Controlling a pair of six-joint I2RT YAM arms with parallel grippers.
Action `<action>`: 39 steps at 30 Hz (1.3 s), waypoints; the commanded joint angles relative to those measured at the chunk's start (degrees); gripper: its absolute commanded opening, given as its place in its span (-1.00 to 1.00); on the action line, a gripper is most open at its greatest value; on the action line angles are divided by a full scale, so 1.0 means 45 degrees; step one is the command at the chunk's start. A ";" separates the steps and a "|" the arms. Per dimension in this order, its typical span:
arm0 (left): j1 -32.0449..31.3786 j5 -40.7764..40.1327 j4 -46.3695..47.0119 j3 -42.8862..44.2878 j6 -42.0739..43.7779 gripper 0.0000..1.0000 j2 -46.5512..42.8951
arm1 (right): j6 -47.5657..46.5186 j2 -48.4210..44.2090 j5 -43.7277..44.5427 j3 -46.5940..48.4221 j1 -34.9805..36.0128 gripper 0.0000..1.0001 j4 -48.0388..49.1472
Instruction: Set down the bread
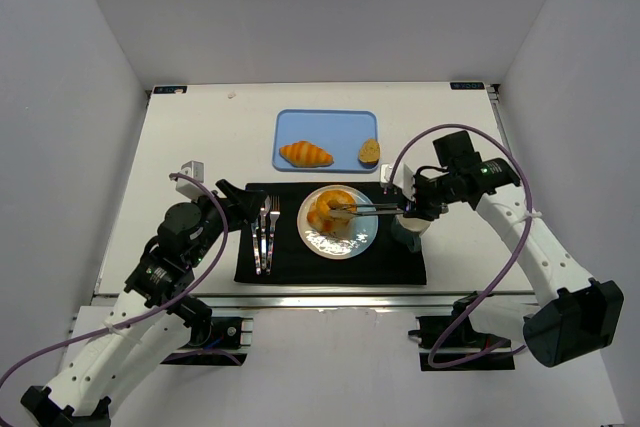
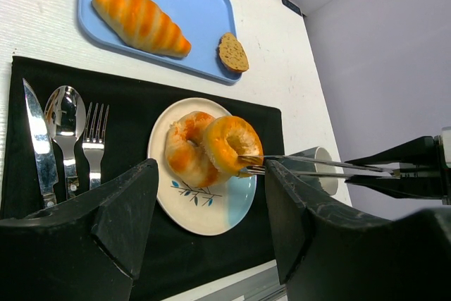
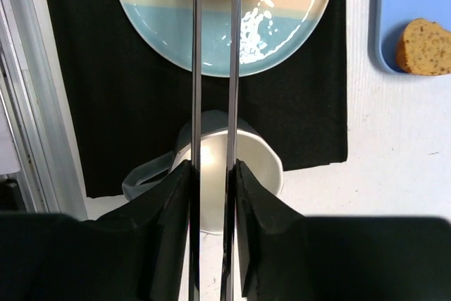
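The left gripper (image 2: 208,185) gapes wide, grasping nothing, left of the single plate (image 2: 204,209). The right gripper (image 3: 211,170) clamps one pair of tongs (image 3: 196,68) above one mug (image 3: 254,167), right of the plate. Two bagels (image 2: 229,142) sit on the plate. The left wrist and top views show the tong tips at one bagel's side, and whether they pinch it is unclear. The right wrist view crops that bagel. One knife (image 2: 39,146), one spoon (image 2: 63,114) and one fork (image 2: 93,139) lie left of the plate. Beyond it, one tray (image 2: 190,5) holds one croissant (image 2: 141,25) and one bread slice (image 2: 232,52).

Three cameras, one tabletop (image 1: 200,137)

The top camera is looking down from high above the near edge, seeing the whole tabletop. The left wrist camera is sitting low over the left side, looking across toward the far right corner. The right wrist camera is hanging close, looking straight down along the tongs (image 3: 196,68). All three are seeing the plate (image 2: 211,209).
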 commanded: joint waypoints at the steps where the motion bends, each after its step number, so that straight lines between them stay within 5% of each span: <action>1: 0.0000 0.0100 0.0016 0.0129 -0.0010 0.43 -0.0119 | -0.0261 -0.0162 -0.0249 -0.0011 0.0153 -0.27 -0.0004; 8: 0.0019 0.0061 -0.0062 0.0149 -0.0010 0.43 -0.0158 | -0.0183 -0.0337 -0.0425 0.0028 0.0193 -0.02 0.0094; 27: 0.0000 0.0003 -0.0179 0.0129 -0.0030 0.43 -0.0275 | 0.1003 -0.1080 -0.1421 0.0439 0.0193 -0.04 0.1554; 30: 0.0019 0.0003 -0.0179 0.0149 -0.0030 0.43 -0.0314 | 0.3709 -0.1158 -0.0857 0.0497 0.0057 -0.16 0.3638; 34: 0.0000 0.0002 -0.0179 0.0149 -0.0049 0.43 -0.0333 | 0.6682 -0.0575 -0.0367 0.0750 -0.1519 -0.74 0.5460; 37: 0.0000 -0.0017 -0.0238 0.0227 0.0009 0.43 -0.0333 | 0.8150 -0.0026 0.0020 0.0849 -0.3003 -0.98 0.6262; 39: 0.0000 -0.0017 -0.0238 0.0247 0.0029 0.43 -0.0353 | 0.8779 0.0247 0.0470 0.0674 -0.3788 -1.00 0.6673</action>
